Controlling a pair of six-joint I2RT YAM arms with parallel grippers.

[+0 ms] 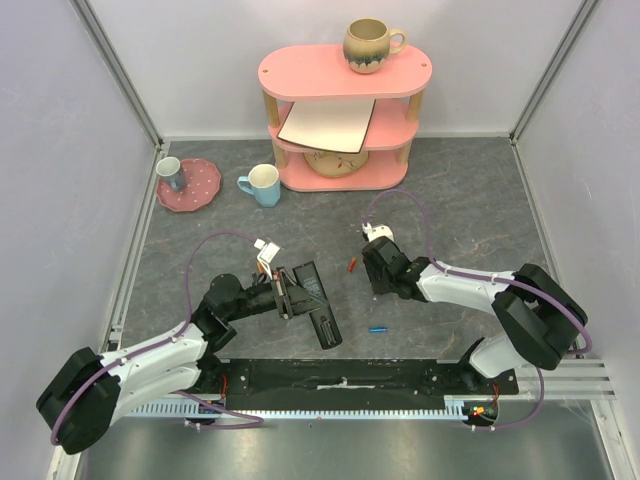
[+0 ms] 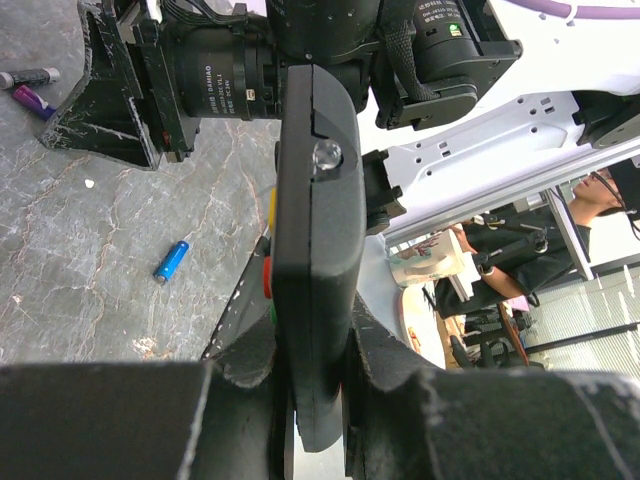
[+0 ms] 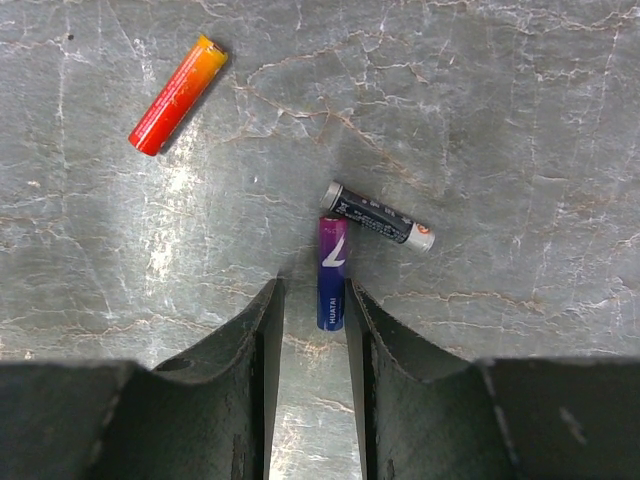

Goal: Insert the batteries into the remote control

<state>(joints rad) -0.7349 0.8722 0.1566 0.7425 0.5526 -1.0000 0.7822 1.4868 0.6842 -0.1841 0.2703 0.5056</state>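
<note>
- This is looking like a robotics lab, with a walled test cell set up on a table.
- White panel walls (image 1: pixel 60 150) in aluminium framing (image 1: pixel 116 70) are closing in a grey marbled tabletop (image 1: pixel 470 200).
- A left arm (image 1: pixel 150 360) and a right arm (image 1: pixel 470 285) are sitting bolted to a black base plate (image 1: pixel 340 378), with purple cables (image 1: pixel 228 233) looping off them.
- Household props are standing in the cell: a pink shelf unit (image 1: pixel 300 72), a stoneware mug (image 1: pixel 370 45), a blue mug (image 1: pixel 262 184) and a spotted pink plate (image 1: pixel 205 190).
- The left gripper (image 2: pixel 312 390) is clamping a black remote control (image 2: pixel 315 230).
- Beyond the cell, a person (image 2: pixel 600 195) is sitting in a bright room.
</note>
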